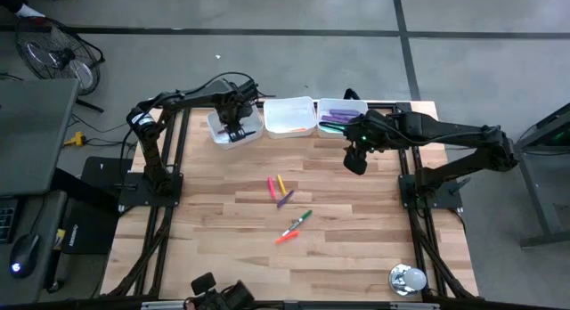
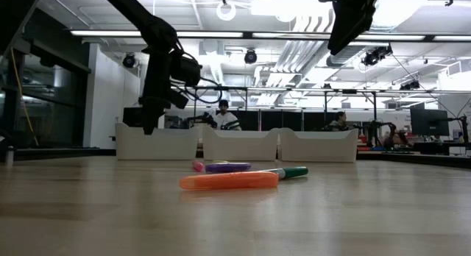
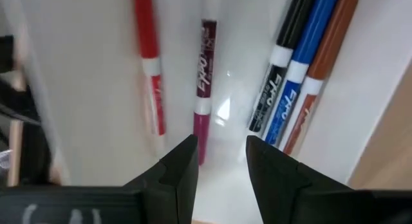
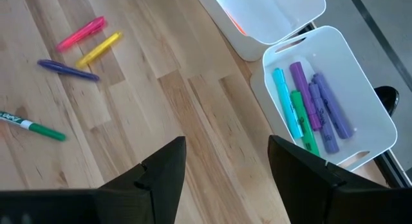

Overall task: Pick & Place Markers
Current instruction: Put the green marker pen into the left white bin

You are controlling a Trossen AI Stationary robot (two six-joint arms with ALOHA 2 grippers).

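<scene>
Five markers lie loose on the wooden table: pink (image 1: 271, 187), yellow (image 1: 280, 183), purple (image 1: 285, 199), green (image 1: 303, 218) and orange (image 1: 286, 236). Three white trays stand along the far edge. My left gripper (image 3: 222, 161) hangs open and empty over the left tray (image 1: 220, 132), which holds red (image 3: 149, 63), maroon (image 3: 204, 76), black, blue and brown markers. My right gripper (image 4: 226, 161) is open and empty above the table, just near of the right tray (image 4: 360, 69). That tray holds teal (image 4: 286, 102), green and purple markers.
The middle tray (image 1: 289, 116) stands between the other two. A shiny round object (image 1: 408, 278) sits at the table's near right corner. Bare wood surrounds the loose markers. People (image 2: 224, 118) sit in the room beyond the far edge.
</scene>
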